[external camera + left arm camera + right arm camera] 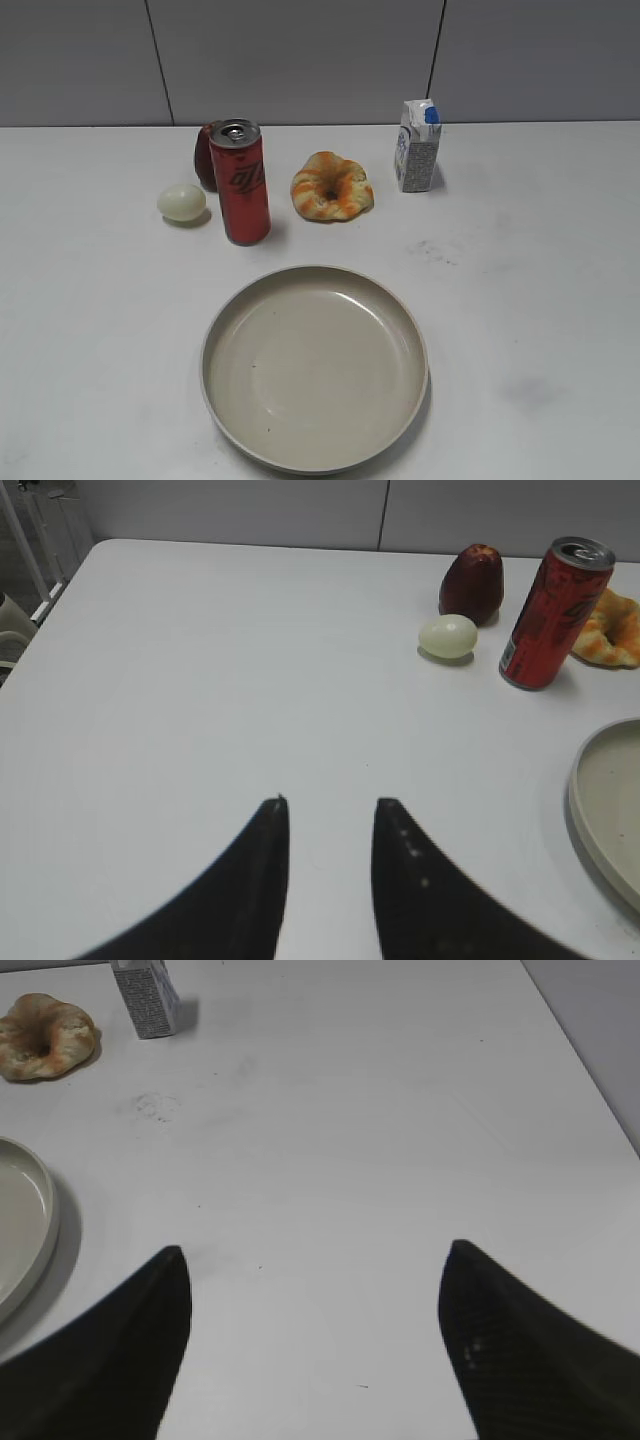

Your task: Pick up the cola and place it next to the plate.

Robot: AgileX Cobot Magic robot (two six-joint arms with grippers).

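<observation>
The cola (240, 182) stands upright on the worktop (520, 300), behind the plate (314, 366) and a little to its left, well apart from the rim. An egg (181, 202) lies just beside it on the left, a dark red fruit (472, 583) sits close behind it, and a ring-shaped pastry (332, 186) lies near on its right. A small milk carton (417, 146) stands farther right, well apart.

The left gripper (330, 802) is off to the can's left over bare worktop, its jaws parted by a narrow gap and holding nothing. The right gripper (312, 1250) is over bare worktop right of the plate, jaws spread wide and empty.

The main risk is the crowding. A jaw coming in from the left could nudge the egg and set it rolling, and one reaching deep could push the fruit. The can is tall and slim, so a glancing touch high up would likely tip it. The left jaws look too narrowly parted to pass around the can, though the wrist view makes that hard to judge. On set-down, catching the raised rim could topple the can.
</observation>
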